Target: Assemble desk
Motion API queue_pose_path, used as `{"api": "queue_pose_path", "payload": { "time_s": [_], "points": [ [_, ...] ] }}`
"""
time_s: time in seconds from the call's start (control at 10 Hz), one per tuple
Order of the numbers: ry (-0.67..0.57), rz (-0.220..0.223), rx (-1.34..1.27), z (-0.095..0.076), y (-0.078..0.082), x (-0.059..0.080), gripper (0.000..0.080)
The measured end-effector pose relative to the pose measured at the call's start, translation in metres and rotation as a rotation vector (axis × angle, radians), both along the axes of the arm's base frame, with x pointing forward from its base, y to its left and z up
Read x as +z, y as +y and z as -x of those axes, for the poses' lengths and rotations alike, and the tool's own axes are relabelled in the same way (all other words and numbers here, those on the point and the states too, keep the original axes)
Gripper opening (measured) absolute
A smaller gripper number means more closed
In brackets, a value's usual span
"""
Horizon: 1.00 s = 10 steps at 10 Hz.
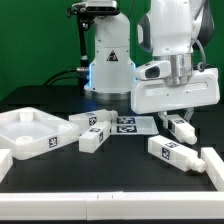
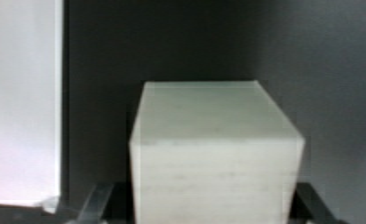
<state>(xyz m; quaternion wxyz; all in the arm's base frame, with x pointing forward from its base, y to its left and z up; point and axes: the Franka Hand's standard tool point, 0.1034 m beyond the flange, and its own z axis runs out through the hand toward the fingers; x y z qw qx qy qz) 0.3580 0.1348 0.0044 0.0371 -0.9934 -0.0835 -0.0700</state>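
I am watching the gripper (image 1: pixel 180 118) gripping one square leg (image 1: pixel 183 128), jaws part-way closed. The fingers are showing below the wide hand, and I cannot tell whether the leg is touching the table (image 1: pixel 120 172). The wrist view is showing that leg blurred, with no tag visible. The desk panel (image 1: pixel 28 130) is lying at the exterior view's left, cut off by the edge. The loose legs (image 1: pixel 95 138) and the marker board (image 1: pixel 128 123) are carrying black-and-white tags too small to read.

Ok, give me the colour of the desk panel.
White, with a black-and-white tag; the desk panel shows best in the exterior view.
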Motion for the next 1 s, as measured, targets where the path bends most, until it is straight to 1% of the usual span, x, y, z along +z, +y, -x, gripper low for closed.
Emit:
{"api": "queue_pose_path", "payload": {
  "time_s": [0.2,0.3,0.4,0.5,0.6,0.7,0.8,0.9,1.0],
  "points": [
    [-0.005,0.001,0.008,-0.002,-0.001,0.002,0.0598],
    [0.014,0.007,0.047,-0.005,-0.004,0.008,0.0634],
    [0.027,0.01,0.076,-0.015,-0.01,0.022,0.0634],
    [0.033,0.01,0.101,-0.031,-0.018,0.036,0.0647],
    [0.038,0.012,0.176,-0.05,-0.024,0.046,0.0647],
    [0.018,0.011,0.196,-0.064,-0.024,0.05,0.0649],
    [0.024,0.012,0.19,-0.056,-0.023,0.046,0.0649],
    [0.027,0.013,0.191,-0.055,-0.024,0.046,0.0649],
    [0.033,0.015,0.216,-0.06,-0.027,0.046,0.0649]
  ]
}}
